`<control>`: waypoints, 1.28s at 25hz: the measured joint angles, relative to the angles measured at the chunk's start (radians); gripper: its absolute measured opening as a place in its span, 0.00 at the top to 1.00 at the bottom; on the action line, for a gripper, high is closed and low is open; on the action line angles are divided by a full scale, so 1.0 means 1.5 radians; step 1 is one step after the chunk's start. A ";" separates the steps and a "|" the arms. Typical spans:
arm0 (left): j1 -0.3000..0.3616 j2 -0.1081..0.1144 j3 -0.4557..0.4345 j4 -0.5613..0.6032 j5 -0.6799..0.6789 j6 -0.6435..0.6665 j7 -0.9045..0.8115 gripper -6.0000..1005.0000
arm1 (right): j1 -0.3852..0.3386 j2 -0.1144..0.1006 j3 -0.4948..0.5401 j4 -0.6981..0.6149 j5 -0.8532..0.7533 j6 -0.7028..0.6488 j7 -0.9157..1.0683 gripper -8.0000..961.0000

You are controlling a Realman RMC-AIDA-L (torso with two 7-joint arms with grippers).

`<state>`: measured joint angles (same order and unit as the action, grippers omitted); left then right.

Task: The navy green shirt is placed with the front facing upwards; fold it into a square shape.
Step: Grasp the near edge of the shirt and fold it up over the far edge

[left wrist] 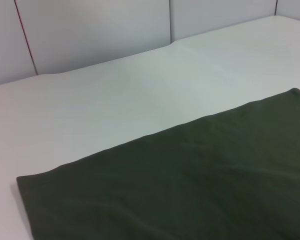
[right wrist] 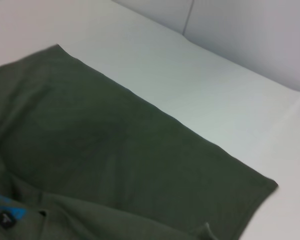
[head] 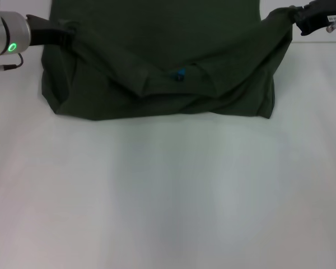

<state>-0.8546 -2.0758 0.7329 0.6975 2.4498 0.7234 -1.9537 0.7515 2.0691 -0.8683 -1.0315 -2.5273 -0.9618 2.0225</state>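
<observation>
Shirt (head: 157,61) on tabletop (head: 168,196), near edge lifted by both corners. Left end effector (head: 64,31) and right end effector (head: 291,17) each pinch fabric. Risk: uneven travel skews fold; weak pinch drops corner; slack middle bunches at collar label (head: 180,74).

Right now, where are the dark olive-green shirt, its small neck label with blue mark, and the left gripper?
dark olive-green shirt (head: 157,33), head view, flat body.
neck label (head: 180,74), head view, blue mark.
left gripper (head: 64,32), head view, tip at cloth.

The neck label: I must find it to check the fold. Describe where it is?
The green shirt lies on the white table, a pincer at each far corner. Midway along its folded-over top layer sits the neck label, the only blue mark on it.
</observation>
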 joint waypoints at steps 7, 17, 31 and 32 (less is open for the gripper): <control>-0.002 -0.004 0.000 -0.001 0.000 -0.002 0.004 0.96 | 0.000 -0.012 0.007 0.042 0.005 0.041 -0.014 0.92; -0.007 -0.006 0.000 -0.012 0.000 -0.024 0.005 0.96 | 0.022 -0.059 0.010 0.167 0.113 0.107 -0.094 0.92; -0.028 -0.003 -0.003 -0.052 0.000 -0.080 -0.003 0.81 | 0.065 -0.091 0.009 0.277 0.141 0.177 -0.142 0.91; -0.029 -0.003 -0.004 -0.052 -0.001 -0.081 -0.003 0.78 | 0.065 -0.091 0.009 0.277 0.141 0.178 -0.142 0.87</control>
<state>-0.8975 -2.0803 0.7271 0.6196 2.4489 0.6022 -1.9580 0.8487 1.9324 -0.8544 -0.6159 -2.3157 -0.6950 1.8094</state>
